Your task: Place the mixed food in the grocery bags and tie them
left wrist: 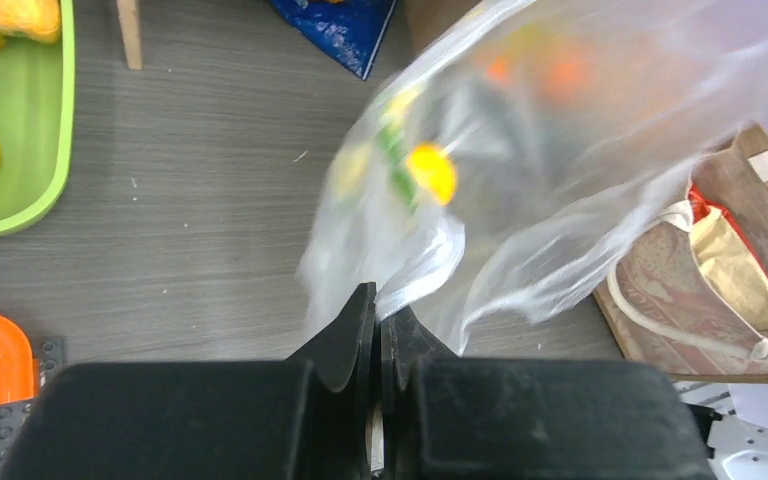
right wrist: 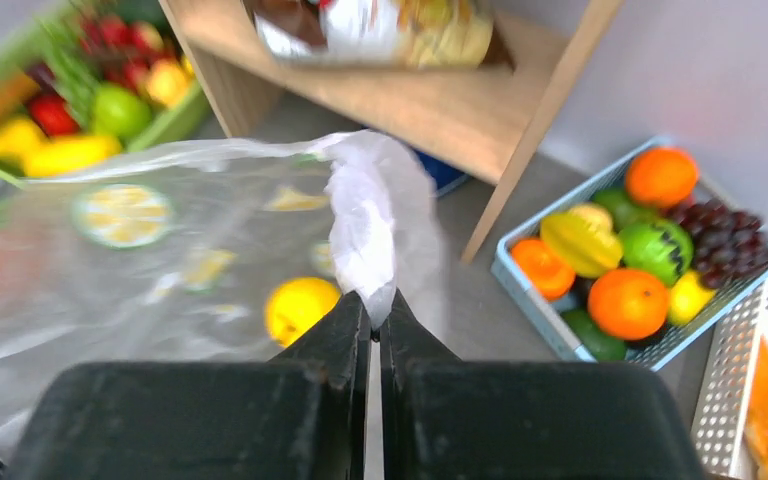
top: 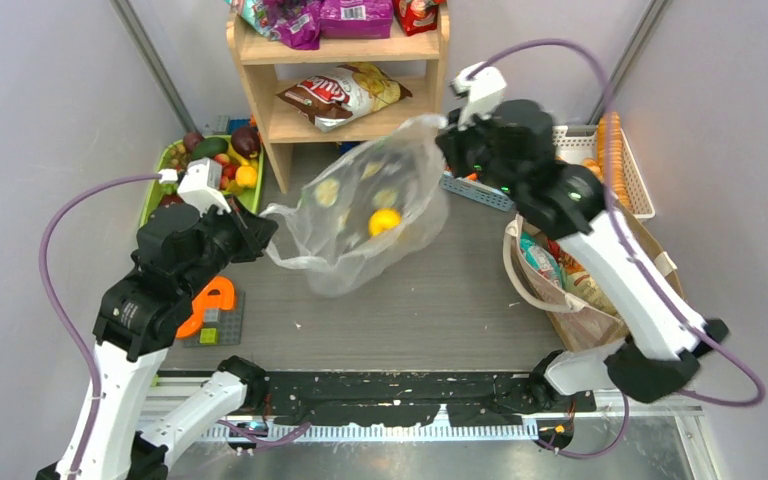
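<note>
**Desk:** What's in the shot, widest first?

**Operator:** A grey tabletop [top: 440,300], with a wooden shelf [top: 290,120] at its far edge. A brown-and-white packet [top: 345,95] lies on the shelf's middle board. In front of the shelf, my two arms hold the clear plastic bag [top: 360,230] stretched between them and lifted off the surface.

**Desk:** And the other bag?

**Operator:** The burlap tote [top: 578,322] stands on the right, partly under my right arm. Its white loop handle hangs over the left side, and snack packets [top: 540,258] show inside it.

**Desk:** Baskets?

**Operator:** A green basket [top: 155,190] of fruit sits left of the shelf. A blue basket [right wrist: 545,320] of fruit sits to its right.

**Desk:** The claws?

**Operator:** My left claw [left wrist: 378,300] is closed on a pinch of the bag's film at its left end. My right claw [right wrist: 376,305] is clamped on a twisted white bunch of film at the upper right corner.

**Desk:** Anything in the plastic bag?

**Operator:** One yellow lemon [top: 384,220], seen through the film near the middle.
</note>
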Available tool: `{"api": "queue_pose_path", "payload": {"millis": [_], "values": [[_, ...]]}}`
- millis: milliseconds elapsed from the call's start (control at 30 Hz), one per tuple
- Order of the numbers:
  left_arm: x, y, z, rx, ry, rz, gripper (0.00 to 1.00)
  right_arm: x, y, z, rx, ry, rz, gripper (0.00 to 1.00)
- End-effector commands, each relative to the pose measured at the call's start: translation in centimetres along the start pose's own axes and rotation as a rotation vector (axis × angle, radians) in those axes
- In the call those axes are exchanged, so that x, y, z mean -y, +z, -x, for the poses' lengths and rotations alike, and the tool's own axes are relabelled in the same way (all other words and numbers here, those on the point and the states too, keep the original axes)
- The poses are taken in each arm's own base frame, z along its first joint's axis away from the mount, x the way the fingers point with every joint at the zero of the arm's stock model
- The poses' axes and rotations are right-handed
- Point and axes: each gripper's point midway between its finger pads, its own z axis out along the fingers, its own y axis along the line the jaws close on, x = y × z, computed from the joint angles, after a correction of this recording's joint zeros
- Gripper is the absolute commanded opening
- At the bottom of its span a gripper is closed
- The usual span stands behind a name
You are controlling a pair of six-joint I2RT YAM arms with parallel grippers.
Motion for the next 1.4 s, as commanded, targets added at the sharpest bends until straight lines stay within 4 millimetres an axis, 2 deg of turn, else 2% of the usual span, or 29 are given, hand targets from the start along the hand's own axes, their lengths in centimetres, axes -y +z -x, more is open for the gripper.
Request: {"api": "queue_pose_path", "payload": {"millis": [0,67,100,133,200,233,300,367,433,533,600,767,833,867,933,1000,1100,1133,1167,1200,1233,1267,1300,1333,1367], "values": [[-1.0,1.3,-0.5,0.0,0.02,0.04,0.0,1.3,-7.8,5.4,0.188,0.071,0.015,0.05],[-1.2,0.6,1.2,0.04,0.044,0.071,0.0,1.2,-7.6,4.1,0.167,0.082,0.012,0.05],[-1.5,-0.1,2.4,0.075,0.064,0.099,0.0,1.3,-6.9,2.5,0.13,0.077,0.001,0.05],[-1.7,-1.1,4.2,0.124,0.086,0.132,0.0,1.6,-6.5,1.6,0.109,0.079,-0.026,0.05],[-2.1,-3.3,7.7,0.225,0.113,0.192,0.0,1.8,-4.8,-1.6,0.028,0.071,-0.054,0.05],[-2.3,-4.4,9.2,0.277,0.112,0.22,0.0,1.9,-4.4,-2.4,0.009,0.074,-0.061,0.05],[-1.8,-5.2,10.7,0.33,0.116,0.208,0.0,1.9,-3.3,-3.7,-0.024,0.09,-0.065,0.05],[-1.3,-4.5,10.5,0.325,0.115,0.179,0.0,1.6,-2.7,-4.2,-0.034,0.105,-0.046,0.05],[-1.3,-3.3,9.5,0.274,0.124,0.172,0.0,1.2,-2.4,-3.6,-0.015,0.111,-0.021,0.05],[-2.5,-2.1,8.2,0.219,0.152,0.232,0.0,0.6,-2.1,-2.7,0.013,0.118,0.013,0.05],[-3.5,-1.8,7.8,0.215,0.173,0.275,0.0,0.2,-1.7,-2.9,0.002,0.118,0.032,0.05],[-4.9,-1.4,8.6,0.252,0.214,0.359,0.0,-0.8,0.0,-4.7,-0.048,0.118,0.064,0.06],[-4.8,-1.1,9.4,0.261,0.226,0.372,0.0,-0.7,0.6,-5.2,-0.058,0.125,0.058,0.19],[-4.6,-0.9,9.7,0.257,0.23,0.371,0.0,-0.5,1.0,-5.4,-0.066,0.13,0.05,0.38],[-4.1,-0.1,9.8,0.236,0.23,0.361,0.0,0.3,1.6,-5.3,-0.072,0.15,0.033,0.61],[-3.9,1.1,9.2,0.208,0.224,0.343,0.0,1.3,1.9,-4.9,-0.072,0.182,0.028,0.71],[-4.0,2.7,7.8,0.201,0.205,0.319,0.0,3.0,2.1,-3.9,-0.054,0.231,0.055,0.74],[-4.2,3.2,7.2,0.201,0.199,0.318,0.0,2.9,2.1,-3.6,-0.045,0.238,0.088,0.75],[-4.5,3.5,6.7,0.206,0.191,0.319,0.0,4.1,2.1,-3.4,-0.037,0.254,0.079,0.76],[-4.9,4.0,5.8,0.197,0.187,0.325,0.0,4.0,2.2,-3.0,-0.022,0.27,0.12,0.76],[-5.0,4.2,5.6,0.207,0.18,0.321,0.0,5.3,2.3,-2.7,-0.002,0.29,0.109,0.78],[-5.1,4.4,5.4,0.215,0.177,0.32,0.0,5.2,2.3,-2.6,0.003,0.314,0.144,0.79],[-5.2,4.5,5.3,0.221,0.178,0.32,0.0,6.6,2.5,-2.4,0.021,0.333,0.129,0.8],[-5.4,4.5,5.3,0.226,0.179,0.324,0.0,6.7,2.6,-2.4,0.022,0.36,0.15,0.81],[-5.5,4.6,5.3,0.226,0.179,0.33,0.0,8.3,3.0,-2.6,0.031,0.383,0.124,0.84]]}}
